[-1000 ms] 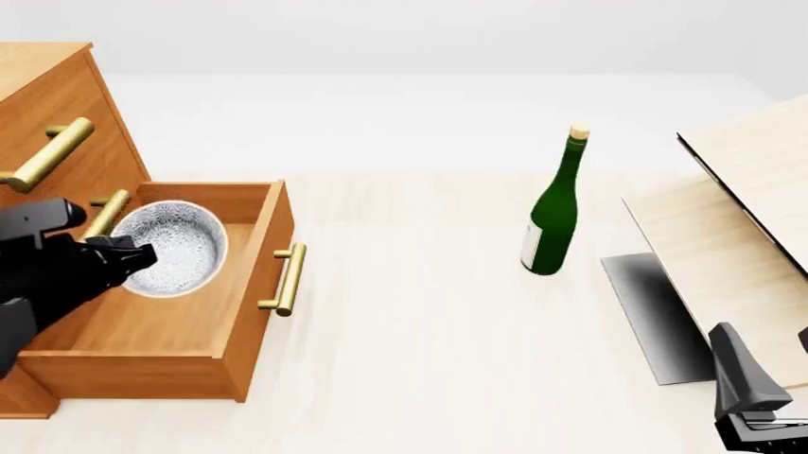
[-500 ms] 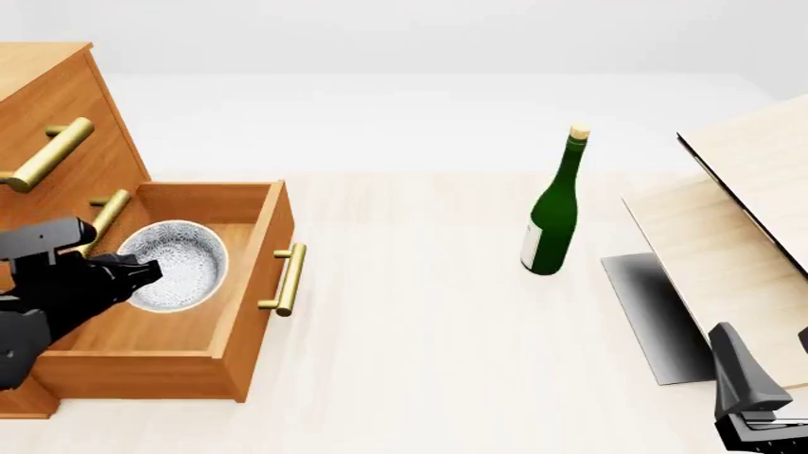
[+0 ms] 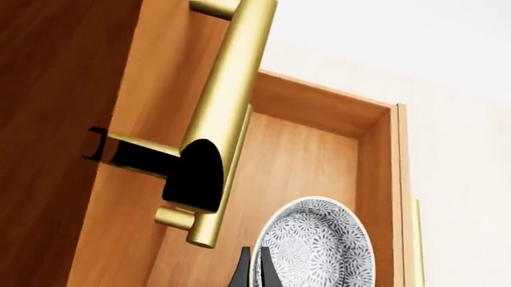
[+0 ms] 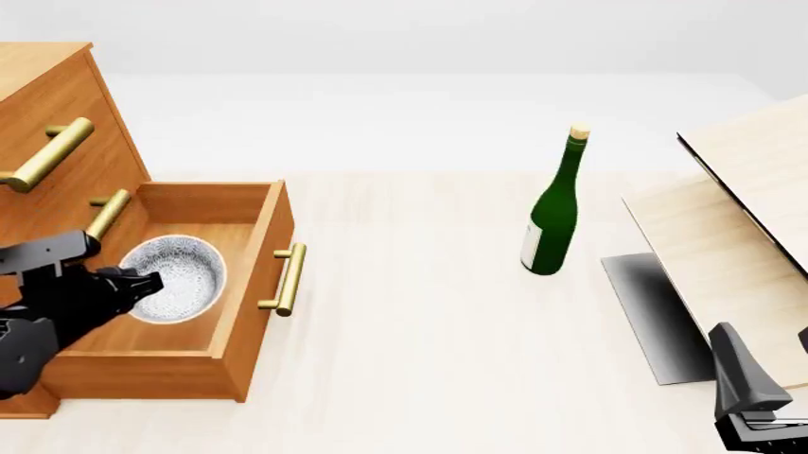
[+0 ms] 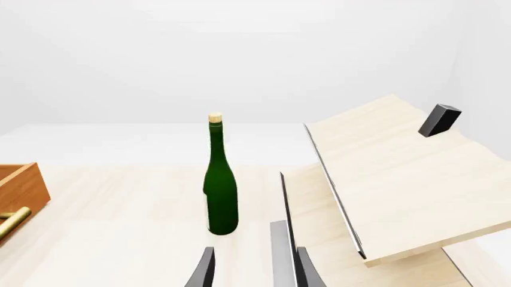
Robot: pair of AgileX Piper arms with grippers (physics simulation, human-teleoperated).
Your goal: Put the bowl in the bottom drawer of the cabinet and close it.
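The white speckled bowl (image 4: 180, 277) is inside the open bottom drawer (image 4: 246, 284) of the cabinet (image 4: 57, 142), which stands at the left. My left gripper (image 4: 136, 282) is shut on the bowl's near-left rim. In the left wrist view, its thin fingertips (image 3: 254, 272) pinch the edge of the bowl (image 3: 324, 251) above the drawer floor (image 3: 303, 155). I cannot tell whether the bowl rests on that floor. The drawer's short brass handle (image 4: 286, 278) faces right. My right gripper (image 4: 758, 402) is low at the front right, open, with nothing between its fingers (image 5: 206, 269).
A green wine bottle (image 4: 553, 206) stands upright right of centre, also visible as the bottle (image 5: 221, 185) in the right wrist view. Pale wooden boards (image 4: 745, 208) lean on a grey stand (image 4: 650, 312) at the right. A long brass handle (image 3: 227, 113) of an upper drawer hangs close above my left gripper.
My left gripper has sunk lower into the drawer with the bowl and drawn it toward the near side. The right arm has not moved.
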